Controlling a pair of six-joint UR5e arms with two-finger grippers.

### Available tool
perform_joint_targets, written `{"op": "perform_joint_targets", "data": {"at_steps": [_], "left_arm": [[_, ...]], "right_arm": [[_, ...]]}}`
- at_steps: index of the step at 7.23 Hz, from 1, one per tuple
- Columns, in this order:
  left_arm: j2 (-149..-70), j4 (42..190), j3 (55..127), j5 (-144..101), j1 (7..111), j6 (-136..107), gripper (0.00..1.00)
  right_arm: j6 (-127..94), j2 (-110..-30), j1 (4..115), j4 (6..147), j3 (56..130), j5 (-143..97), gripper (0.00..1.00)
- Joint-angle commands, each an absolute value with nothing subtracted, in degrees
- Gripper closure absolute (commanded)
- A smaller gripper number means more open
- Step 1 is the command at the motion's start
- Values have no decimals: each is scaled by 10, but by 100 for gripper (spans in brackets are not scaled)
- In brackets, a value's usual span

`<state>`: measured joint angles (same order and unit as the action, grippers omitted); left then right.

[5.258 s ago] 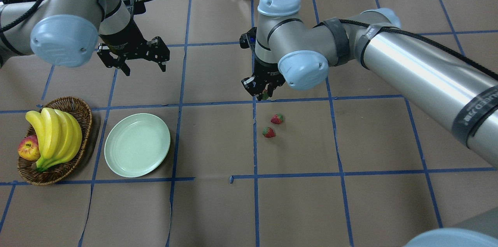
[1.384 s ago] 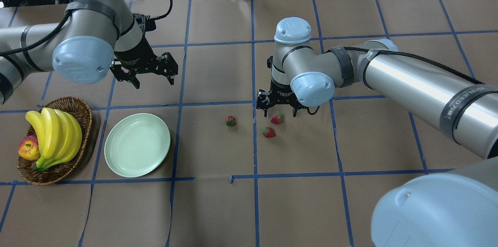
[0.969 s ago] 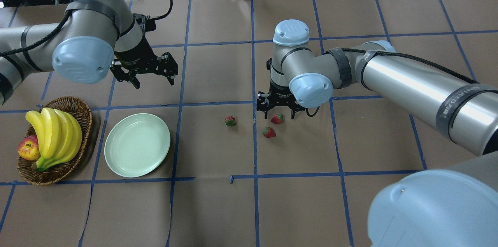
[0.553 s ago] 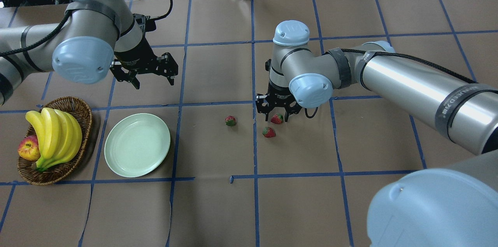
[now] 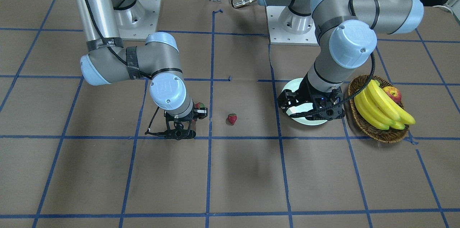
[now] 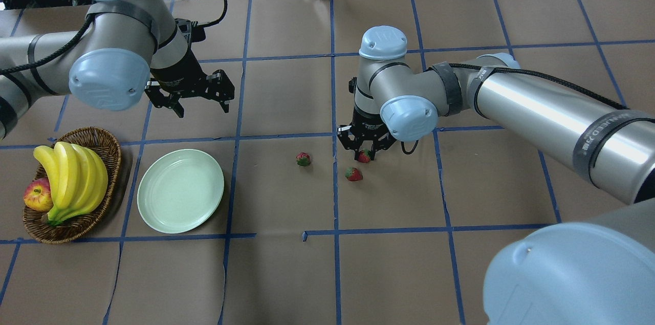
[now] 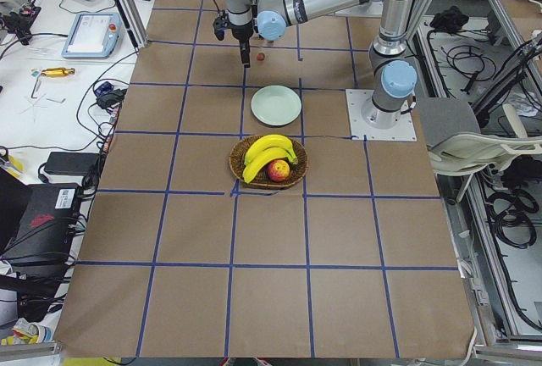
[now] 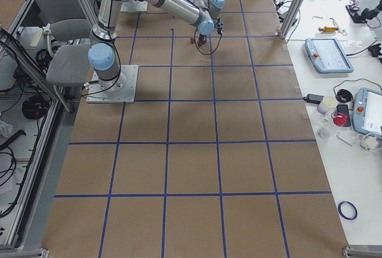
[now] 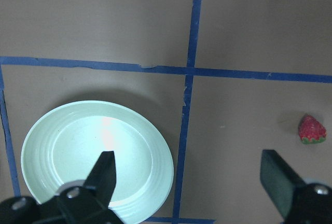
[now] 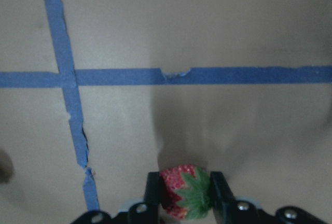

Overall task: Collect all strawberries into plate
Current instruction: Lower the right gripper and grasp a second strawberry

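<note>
Strawberry [image 10: 182, 197] clamped in the right hand [image 10: 184, 193], plain from its wrist, half-hidden overhead; left hand [image 9: 189, 177] spread.

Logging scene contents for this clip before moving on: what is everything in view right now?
strawberries: three, red, green tops; two loose mid-table, one gripped
plate: one, pale mint, empty, beside the basket
basket: one, brown wicker, robot's left end
bananas: one bunch, yellow, in basket
apple: one, red-yellow, in basket
table: brown covering, blue tape grid
left gripper: black, open, near plate
right gripper: black, shut on a strawberry
</note>
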<state>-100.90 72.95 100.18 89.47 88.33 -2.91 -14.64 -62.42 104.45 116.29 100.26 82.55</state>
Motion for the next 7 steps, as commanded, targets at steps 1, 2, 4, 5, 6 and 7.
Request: {"op": "perform_joint_targets", "data": {"at_steps": [1, 2, 4, 5, 6, 7], "left_arm": [[-1006, 729, 1001, 895, 883, -29, 0], [-1001, 729, 1001, 895, 884, -29, 0], [-998, 729, 1000, 901, 880, -26, 0], [-998, 730, 998, 902, 871, -25, 0], [-998, 730, 1000, 901, 852, -25, 0], [-998, 730, 1000, 901, 830, -14, 0]], "right_arm": [[-141, -638, 1044, 1159, 978, 850, 100], [-141, -646, 1044, 1155, 955, 851, 100], [-155, -647, 1058, 1149, 923, 842, 100], [-173, -647, 1079, 1150, 910, 842, 100], [-198, -647, 1101, 1150, 891, 842, 100], [-211, -643, 1126, 1152, 883, 842, 100]]}}
